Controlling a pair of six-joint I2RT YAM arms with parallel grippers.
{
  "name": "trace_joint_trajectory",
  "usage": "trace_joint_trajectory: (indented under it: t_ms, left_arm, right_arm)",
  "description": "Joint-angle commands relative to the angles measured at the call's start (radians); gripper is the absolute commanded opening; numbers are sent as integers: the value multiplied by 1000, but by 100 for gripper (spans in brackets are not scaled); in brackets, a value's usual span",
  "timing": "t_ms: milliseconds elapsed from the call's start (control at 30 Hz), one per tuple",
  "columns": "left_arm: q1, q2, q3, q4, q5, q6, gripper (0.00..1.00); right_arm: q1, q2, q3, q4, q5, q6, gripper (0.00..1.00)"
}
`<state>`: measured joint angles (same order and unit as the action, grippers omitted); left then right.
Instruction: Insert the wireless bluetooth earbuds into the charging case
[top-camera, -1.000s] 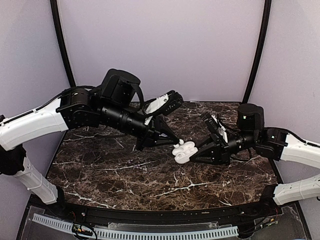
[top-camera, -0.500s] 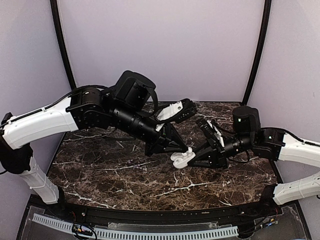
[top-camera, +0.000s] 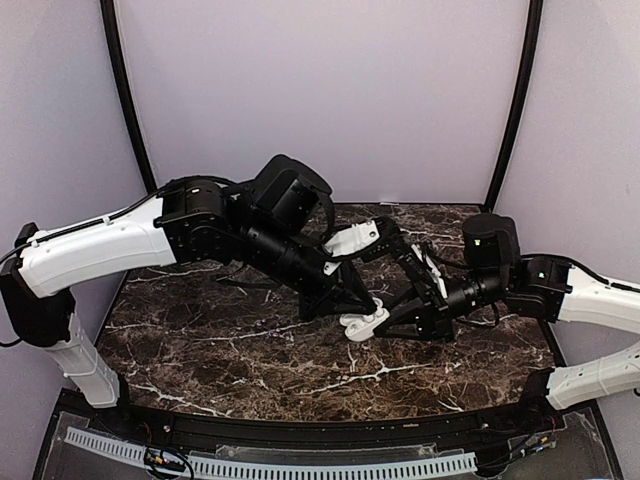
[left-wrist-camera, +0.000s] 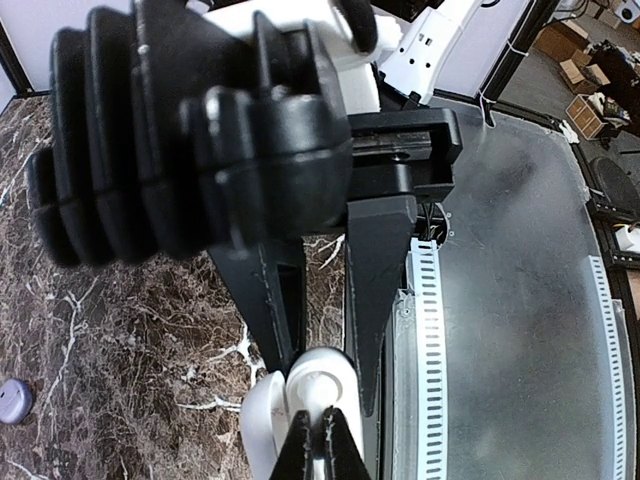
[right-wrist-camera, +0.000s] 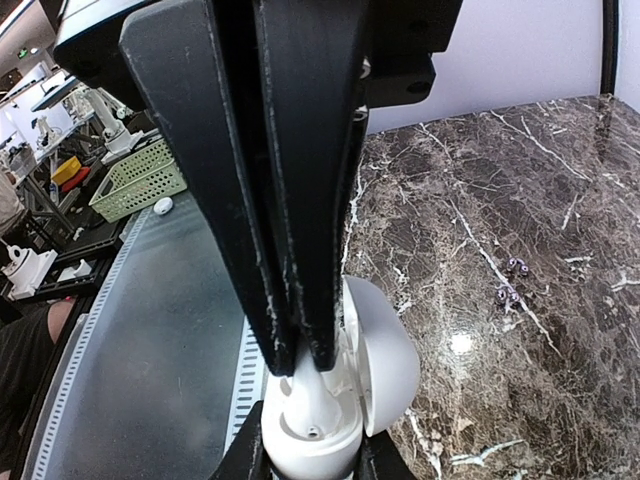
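- Currently right claw (right-wrist-camera: 300, 365) pinches open charging case (right-wrist-camera: 385, 365); left claw (left-wrist-camera: 320, 448) pressed together against it.
- One earbud visible in the case, under left claw's fingertips; at most its seating and the other earbud left.

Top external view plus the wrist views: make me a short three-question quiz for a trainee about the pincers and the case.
1. True or false: the right pincer stands wide open, clear of the charging case.
2. Where do the left pincer and the right pincer meet? A) near the middle of the marble table B) at its far left corner C) beyond its near edge
3. Fill in: the case's hinged lid is ___.
Key: 1 false; 2 A; 3 open.
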<state>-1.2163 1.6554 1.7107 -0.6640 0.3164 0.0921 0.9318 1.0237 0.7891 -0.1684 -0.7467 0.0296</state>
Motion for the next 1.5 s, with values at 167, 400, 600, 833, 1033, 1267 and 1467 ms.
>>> trace_joint_trajectory:
  t_ms: [167, 400, 600, 833, 1033, 1267, 1467]
  left_arm:
    - [-14, 17, 52, -58, 9, 21, 0]
    - [-14, 31, 56, -69, 48, 20, 0]
    - [-14, 57, 76, -85, 13, 9, 3]
    - [-14, 54, 95, -88, -16, 14, 15]
    - [-14, 19, 103, -71, -86, 10, 27]
    - [-14, -17, 107, -60, -146, 18, 30]
    - [-14, -40, 107, -59, -180, 29, 32]
  right_arm:
    - [11, -10, 40, 23, 19, -16, 0]
    - [11, -14, 36, 28, 20, -17, 0]
    - [11, -32, 39, 33, 15, -16, 0]
    - [11, -39, 34, 37, 13, -10, 0]
    - [11, -32, 17, 48, 6, 11, 0]
    - [11, -27, 2, 61, -6, 26, 0]
    - [11, -26, 4, 57, -6, 24, 0]
